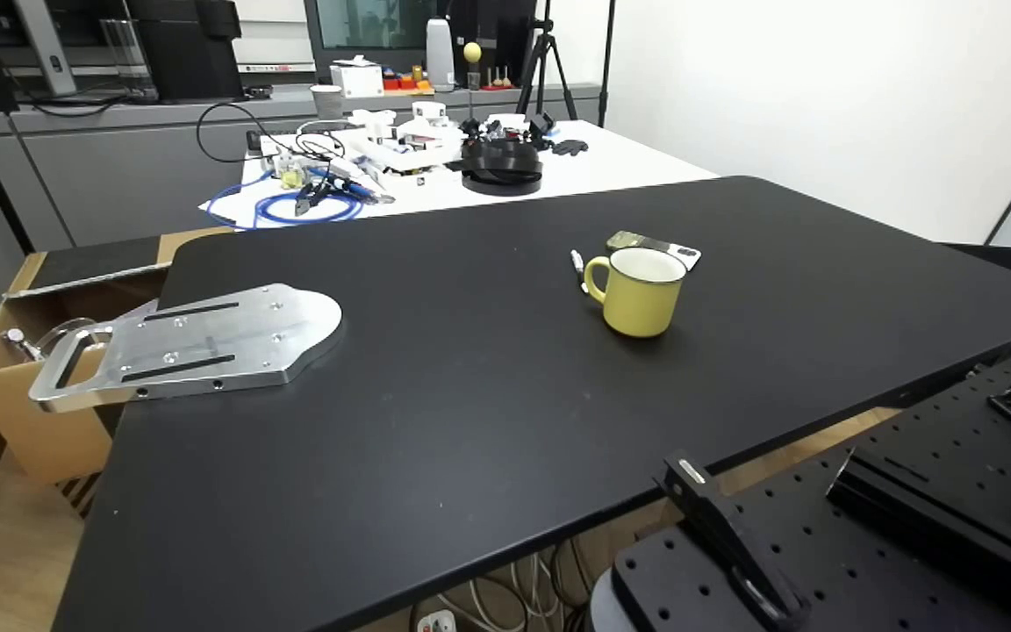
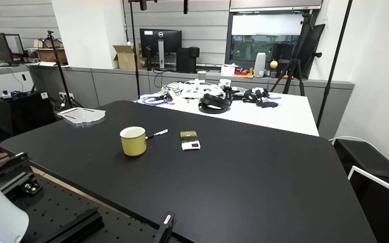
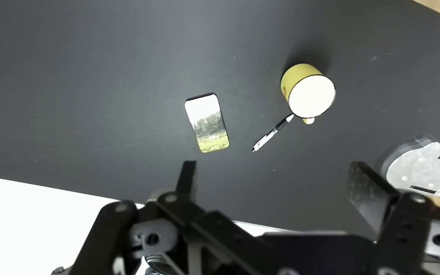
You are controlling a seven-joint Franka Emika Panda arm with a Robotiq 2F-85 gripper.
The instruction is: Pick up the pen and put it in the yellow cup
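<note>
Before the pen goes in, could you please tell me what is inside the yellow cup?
The yellow cup shows only bright white inside, with no object discernible. In the wrist view, brightness washes out detail; in both exterior views, its near side hides the bottom.

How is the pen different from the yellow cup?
The pen is black and white, while the yellow cup is yellow outside and white inside. The pen is long and thin; the yellow cup is wide and round, with a handle. The pen lies flat, but the yellow cup stands upright. Both rest on the black table, and both have some white on them.
</note>
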